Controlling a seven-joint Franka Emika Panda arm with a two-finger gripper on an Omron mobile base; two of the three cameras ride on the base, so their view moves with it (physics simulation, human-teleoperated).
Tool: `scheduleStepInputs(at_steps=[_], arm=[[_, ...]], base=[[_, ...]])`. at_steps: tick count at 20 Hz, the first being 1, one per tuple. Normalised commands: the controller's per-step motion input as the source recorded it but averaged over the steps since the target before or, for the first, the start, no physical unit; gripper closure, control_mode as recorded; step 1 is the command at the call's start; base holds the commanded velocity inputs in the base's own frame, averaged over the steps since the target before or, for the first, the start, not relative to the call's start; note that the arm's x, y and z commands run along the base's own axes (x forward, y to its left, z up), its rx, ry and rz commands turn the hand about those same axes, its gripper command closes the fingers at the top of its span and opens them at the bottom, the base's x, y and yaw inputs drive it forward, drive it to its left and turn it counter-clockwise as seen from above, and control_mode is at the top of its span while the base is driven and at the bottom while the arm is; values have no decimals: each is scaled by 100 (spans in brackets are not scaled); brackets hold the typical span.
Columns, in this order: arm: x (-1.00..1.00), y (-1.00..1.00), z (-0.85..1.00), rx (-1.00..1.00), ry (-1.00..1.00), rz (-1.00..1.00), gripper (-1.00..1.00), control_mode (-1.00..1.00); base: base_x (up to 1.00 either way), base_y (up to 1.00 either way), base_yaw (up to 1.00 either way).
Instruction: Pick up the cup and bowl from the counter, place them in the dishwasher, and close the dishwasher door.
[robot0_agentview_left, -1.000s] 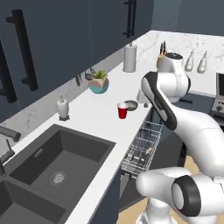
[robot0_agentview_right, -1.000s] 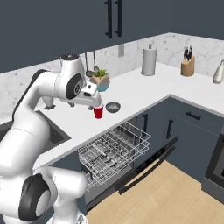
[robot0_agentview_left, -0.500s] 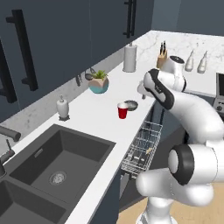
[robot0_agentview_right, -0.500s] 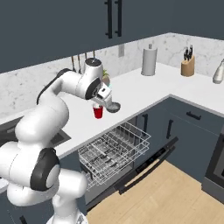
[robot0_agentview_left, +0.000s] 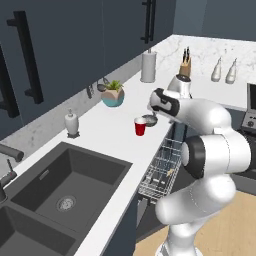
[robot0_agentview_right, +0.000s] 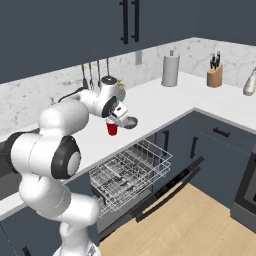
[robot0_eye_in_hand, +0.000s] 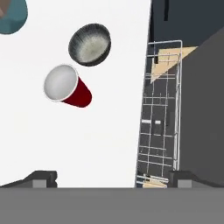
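Note:
The red cup (robot0_eye_in_hand: 68, 86) stands upright on the white counter (robot0_eye_in_hand: 65, 144), and the dark grey bowl (robot0_eye_in_hand: 89, 44) sits close beside it, apart from it. My gripper (robot0_eye_in_hand: 113, 179) hovers above the counter's edge, open, with nothing between its fingertips (robot0_eye_in_hand: 43, 177). In the left base view the gripper (robot0_agentview_left: 154, 115) hangs just over the bowl (robot0_agentview_left: 149, 120), right of the cup (robot0_agentview_left: 140, 127). The right base view shows the cup (robot0_agentview_right: 112, 128) and bowl (robot0_agentview_right: 130, 122) under the gripper (robot0_agentview_right: 120, 113). The dishwasher door (robot0_agentview_right: 170, 186) lies open, and the dishwasher rack (robot0_agentview_right: 131, 169) is pulled out.
A teal planter (robot0_agentview_left: 113, 95), a soap dispenser (robot0_agentview_left: 71, 123) and a paper towel roll (robot0_agentview_left: 148, 66) stand along the back wall. A knife block (robot0_agentview_left: 185, 67) and two bottles (robot0_agentview_left: 223, 70) stand on the far counter. The dark sink (robot0_agentview_left: 65, 187) lies to the left.
The arm has swung its elbow round and carried the hand a little right and down, over the cup and bowl. Cup, bowl and rack have not moved. The gripper stays open.

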Motion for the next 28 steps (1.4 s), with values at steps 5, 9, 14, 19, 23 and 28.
scheduleStepInputs(at_steps=[5, 9, 14, 19, 23, 28], arm=[[16, 7, -20, 15, -1, -5, -100, -100], [25, 14, -28, 22, 0, 0, -100, -100], [25, 7, -21, 17, 0, 0, -100, -100], [27, 17, -37, 11, 1, -1, -100, -100], [23, 1, -21, 9, 0, -3, -100, -100], [19, 0, -17, 5, 0, -4, -100, -100]], base=[[0, 0, 0], [0, 0, 0], [0, 0, 0], [0, 0, 0], [0, 0, 0], [0, 0, 0]])
